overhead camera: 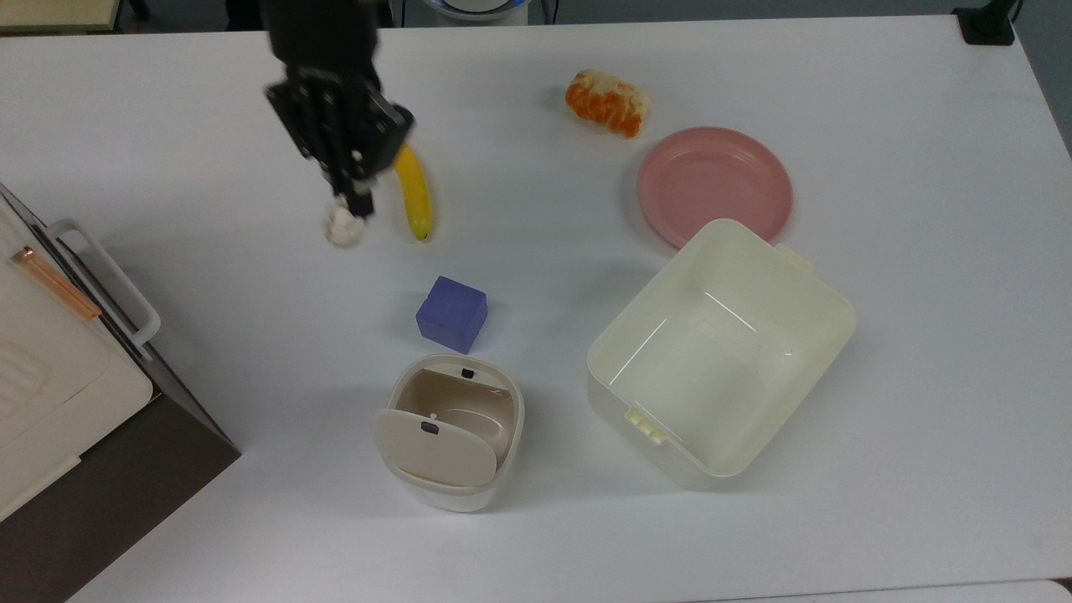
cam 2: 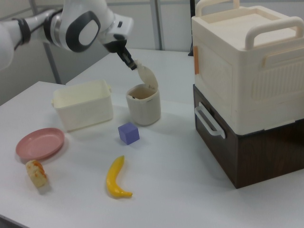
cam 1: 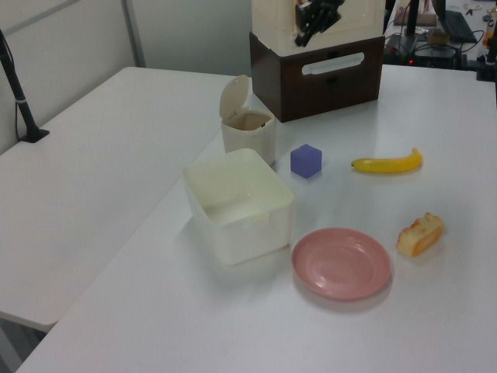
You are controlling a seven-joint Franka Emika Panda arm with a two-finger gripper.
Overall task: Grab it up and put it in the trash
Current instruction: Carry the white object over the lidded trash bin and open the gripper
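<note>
The gripper hangs high above the table, its dark fingers pinched on the paper ball, a small off-white lump with a crinkled, rough surface that juts below the fingertips. In the top view a banana lies just to the ball's right and a purple cube sits lower down, close above the trash bin, whose beige flap stands open. A cream tub and a pink plate stand further to the top view's right, with bare tabletop between cube and tub.
</note>
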